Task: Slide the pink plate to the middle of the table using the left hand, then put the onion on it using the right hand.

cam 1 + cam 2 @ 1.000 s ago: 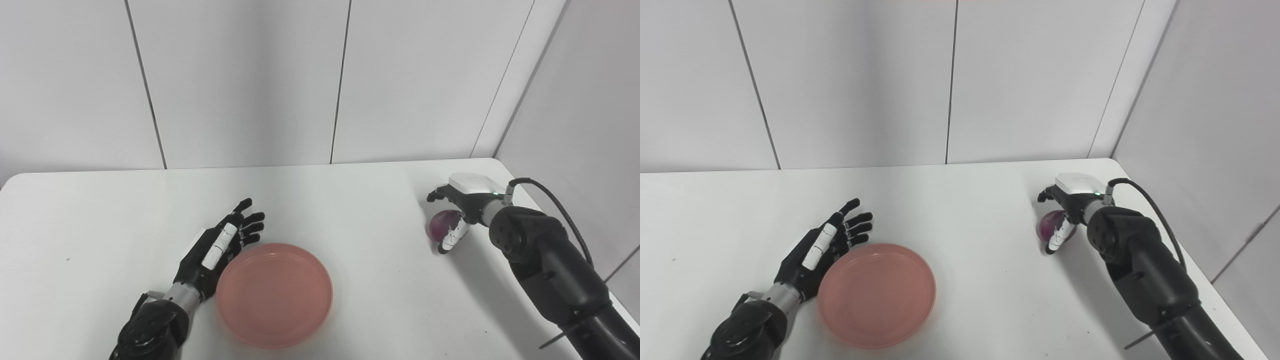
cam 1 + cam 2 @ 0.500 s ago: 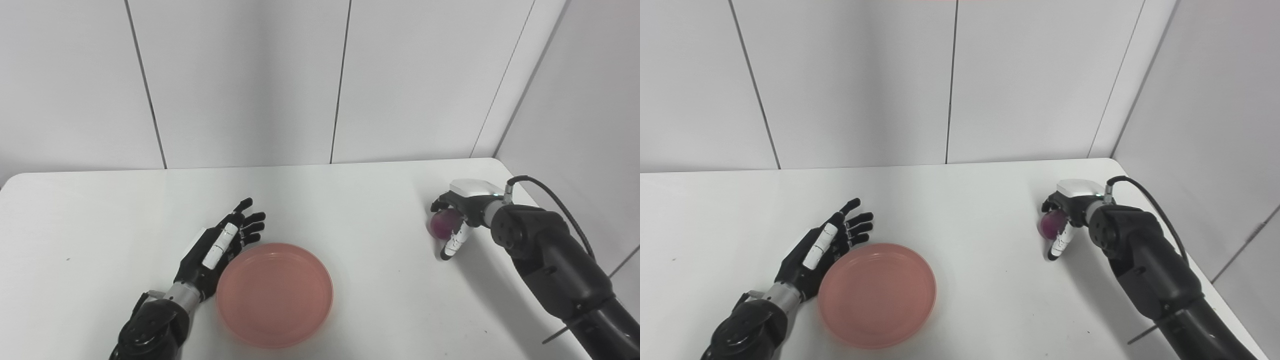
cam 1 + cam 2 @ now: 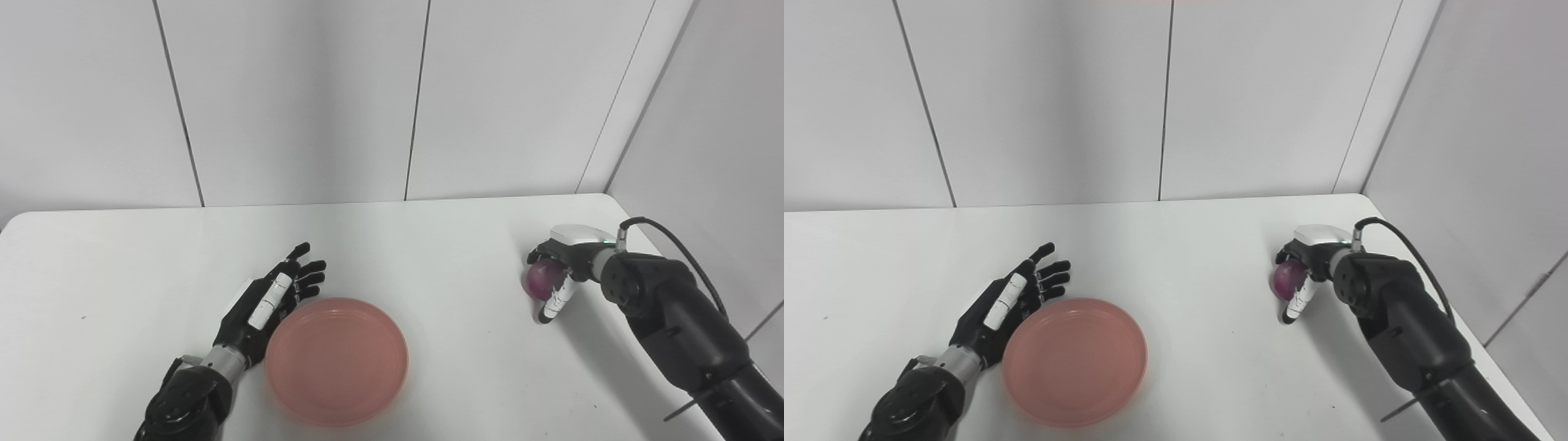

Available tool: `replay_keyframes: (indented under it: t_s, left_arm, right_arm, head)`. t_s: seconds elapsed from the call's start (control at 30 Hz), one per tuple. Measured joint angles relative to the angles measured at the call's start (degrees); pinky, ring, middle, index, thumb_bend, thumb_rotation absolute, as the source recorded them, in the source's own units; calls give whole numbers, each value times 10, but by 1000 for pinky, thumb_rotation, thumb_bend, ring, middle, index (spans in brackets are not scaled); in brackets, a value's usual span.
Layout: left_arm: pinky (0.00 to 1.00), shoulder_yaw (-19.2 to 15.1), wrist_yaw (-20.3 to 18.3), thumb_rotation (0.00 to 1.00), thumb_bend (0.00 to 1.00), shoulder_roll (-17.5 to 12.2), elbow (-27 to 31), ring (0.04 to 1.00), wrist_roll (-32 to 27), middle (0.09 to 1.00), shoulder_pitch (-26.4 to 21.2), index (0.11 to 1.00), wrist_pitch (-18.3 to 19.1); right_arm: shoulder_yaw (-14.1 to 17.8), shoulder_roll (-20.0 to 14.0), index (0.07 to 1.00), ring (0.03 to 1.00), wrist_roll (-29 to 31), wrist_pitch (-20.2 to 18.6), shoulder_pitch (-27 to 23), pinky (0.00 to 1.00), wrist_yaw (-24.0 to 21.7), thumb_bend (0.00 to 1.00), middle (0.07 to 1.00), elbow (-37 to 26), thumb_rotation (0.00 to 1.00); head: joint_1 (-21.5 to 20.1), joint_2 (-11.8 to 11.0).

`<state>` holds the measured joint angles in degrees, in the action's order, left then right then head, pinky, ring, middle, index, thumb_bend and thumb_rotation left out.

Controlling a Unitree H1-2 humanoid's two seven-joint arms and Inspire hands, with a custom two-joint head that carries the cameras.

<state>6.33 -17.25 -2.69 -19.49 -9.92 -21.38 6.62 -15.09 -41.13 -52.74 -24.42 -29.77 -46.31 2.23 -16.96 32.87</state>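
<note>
My right hand (image 3: 560,269) is curled over the onion (image 3: 541,279) at the right side of the table (image 3: 429,245), its dark fingers (image 3: 539,252) wrapped across the top and one white-tipped finger pointing down to the tabletop; I read that as a grasp on it. My left hand (image 3: 263,303) lies flat with fingers spread and holds nothing, its inner edge right against the left rim of the pink plate (image 3: 337,360). The plate sits near the table's front, well apart from the onion.
</note>
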Motion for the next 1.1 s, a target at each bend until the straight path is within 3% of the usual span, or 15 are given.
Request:
replay_keyframes:
  t_s: [0.53,0.8,1.1]
  left_arm:
    - [862,1,0,798,888,-1,0,859,0,844,0,921,-1]
    - [857,1,0,796,896,-1,-1,856,0,840,-1,919,-1]
    - [851,1,0,795,897,-1,-1,853,0,841,-1,917,-1]
  right_arm:
    - [-7,0,723,624,-7,0,1,584,17,931,679,15,217]
    - [-8,0,698,566,-2,3,1,515,38,914,635,27,221]
    - [-7,0,679,555,7,3,4,499,47,903,619,27,216]
  head:
    - [1,3]
    - [1,3]
    - [3,4]
